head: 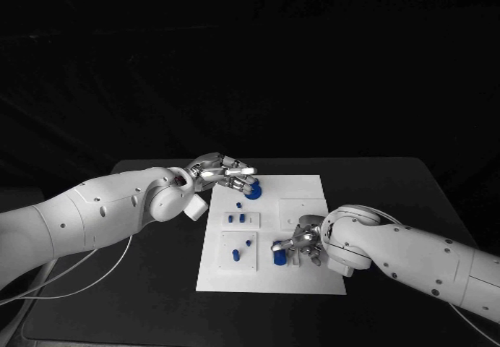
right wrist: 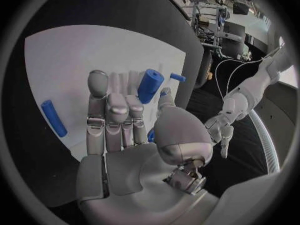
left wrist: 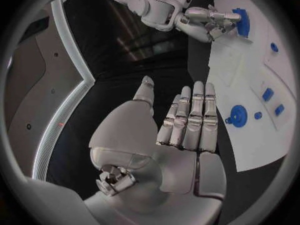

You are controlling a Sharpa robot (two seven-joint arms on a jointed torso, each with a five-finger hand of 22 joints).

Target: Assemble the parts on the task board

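The white task board [head: 313, 189] lies in the middle of the black table. My left hand [head: 222, 173] hovers at the board's far left corner, fingers straight and apart from everything, holding nothing. A round blue part [head: 253, 191] sits on the board just beside its fingertips, the same round blue part [left wrist: 238, 116] lying clear of the fingers [left wrist: 190, 115]. My right hand [head: 302, 242] is low over the board's near right area. A blue cylinder [right wrist: 150, 85] stands between its thumb and nearest finger, which do not grip it; the cylinder [head: 279, 253] shows at the hand's left.
Several small blue pieces [head: 240, 217] stand in slots on the board's left half, with two more [head: 236, 254] nearer me. A long blue peg [right wrist: 53, 117] lies on the board beside my right hand. A cable [head: 104, 267] runs along the table's left side.
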